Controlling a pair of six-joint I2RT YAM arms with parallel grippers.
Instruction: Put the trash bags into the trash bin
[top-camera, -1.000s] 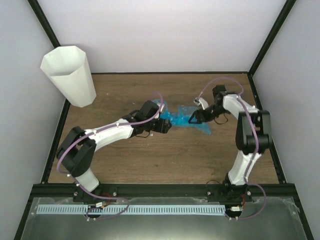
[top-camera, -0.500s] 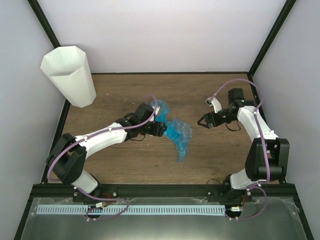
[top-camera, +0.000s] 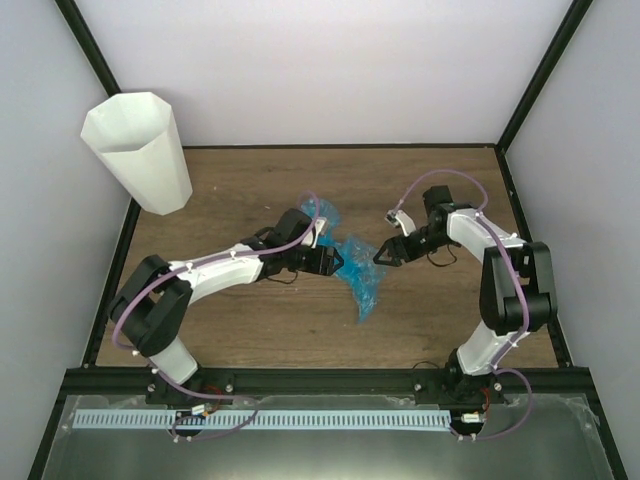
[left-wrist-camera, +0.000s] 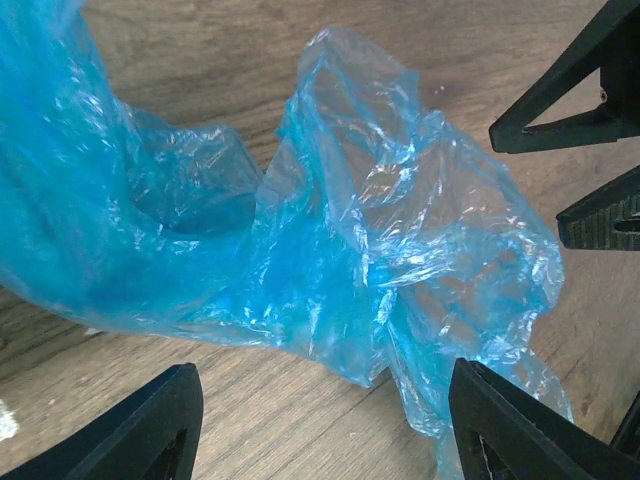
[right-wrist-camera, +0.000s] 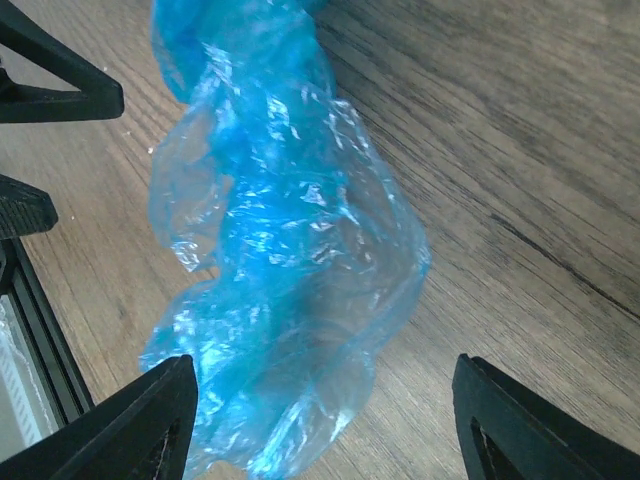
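Observation:
The light-blue trash bag (top-camera: 356, 270) lies crumpled on the wooden table between my two grippers. It fills the left wrist view (left-wrist-camera: 330, 230) and the right wrist view (right-wrist-camera: 280, 260). My left gripper (top-camera: 334, 264) is open at the bag's left edge, its jaws wide and empty (left-wrist-camera: 320, 430). My right gripper (top-camera: 384, 252) is open at the bag's right edge, jaws wide with the bag's end between them but not held (right-wrist-camera: 320, 430). The white faceted trash bin (top-camera: 137, 150) stands upright at the far left corner, away from both grippers.
The wooden table (top-camera: 250, 320) is edged by a black frame, with white walls at the back and sides. The right gripper's fingertips (left-wrist-camera: 585, 90) show in the left wrist view. The left gripper's fingertips (right-wrist-camera: 55, 85) show in the right wrist view.
The bag was drawn leftward off the right side into a bunch. The right gripper pulled back to the right, then came back to the bag's right edge. The left gripper shifted slightly toward me.

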